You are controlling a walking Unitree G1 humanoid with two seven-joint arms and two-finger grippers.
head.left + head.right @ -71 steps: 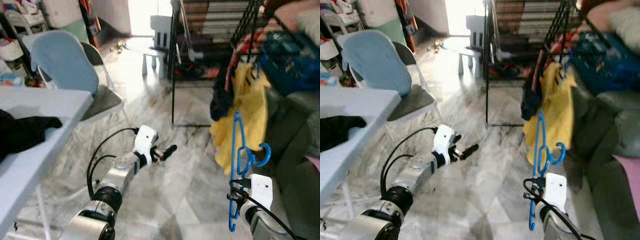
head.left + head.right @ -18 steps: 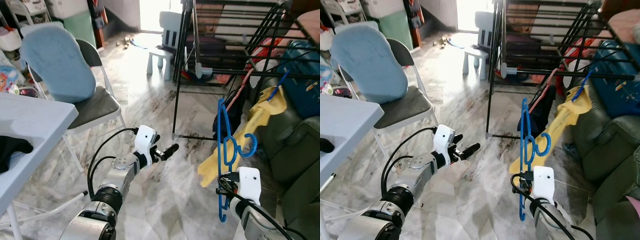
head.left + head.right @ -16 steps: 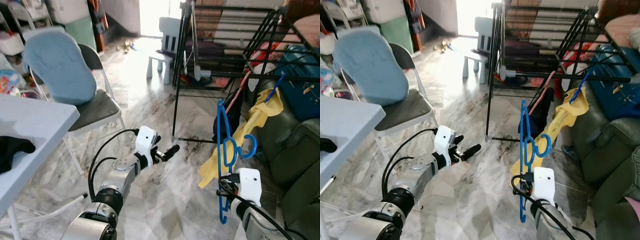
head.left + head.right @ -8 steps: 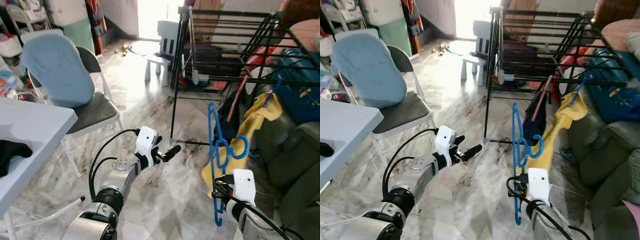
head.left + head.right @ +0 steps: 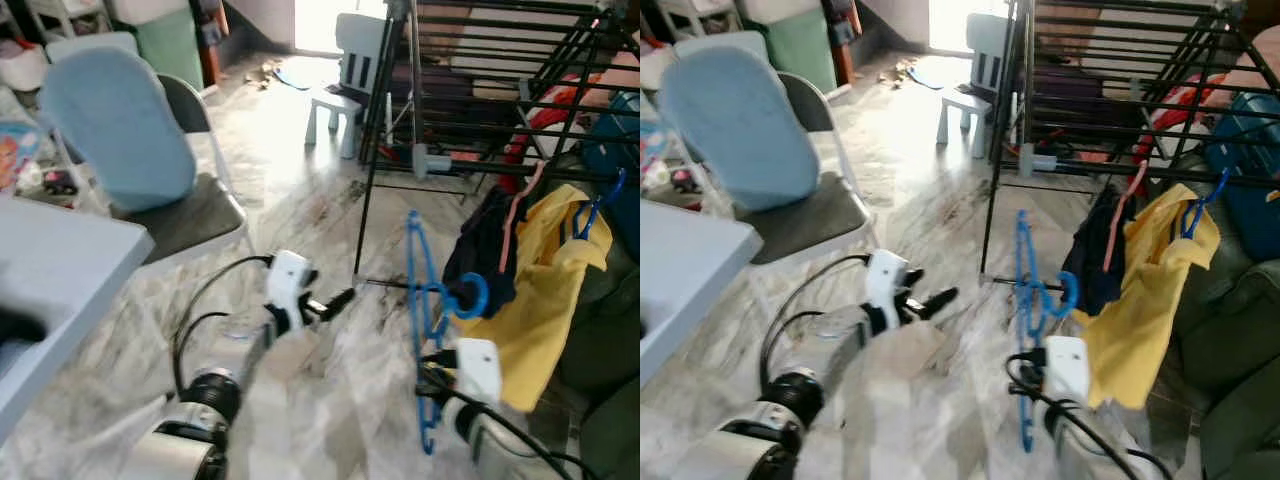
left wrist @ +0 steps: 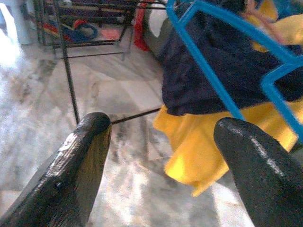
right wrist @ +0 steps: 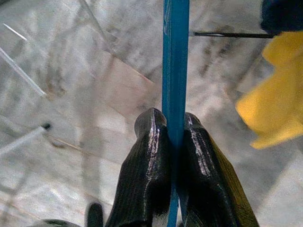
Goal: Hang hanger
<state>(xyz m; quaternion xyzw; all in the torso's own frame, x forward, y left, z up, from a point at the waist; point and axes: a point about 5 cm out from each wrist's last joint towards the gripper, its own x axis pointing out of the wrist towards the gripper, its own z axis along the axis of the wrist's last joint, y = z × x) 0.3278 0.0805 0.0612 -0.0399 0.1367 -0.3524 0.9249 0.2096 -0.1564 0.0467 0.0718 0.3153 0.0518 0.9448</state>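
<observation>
Right end effector (image 7: 174, 137) is what I watch first: its 2 black fingers (image 7: 149, 156) are pressed tight on the blue hanger (image 5: 425, 300), which stands upright above it, hook toward the rack. Going by size from there, I see the black drying rack (image 5: 480, 110) rising behind, with a yellow garment (image 5: 545, 270) hung from a second blue hanger and a dark garment (image 5: 482, 255) beside it. On my left stand the folding chair (image 5: 130, 150) with a blue cover and a corner of the white table (image 5: 60, 280). Left end effector (image 6: 163, 137) hangs low over the marble floor (image 5: 330, 200), fingers spread wide apart, holding nothing.
</observation>
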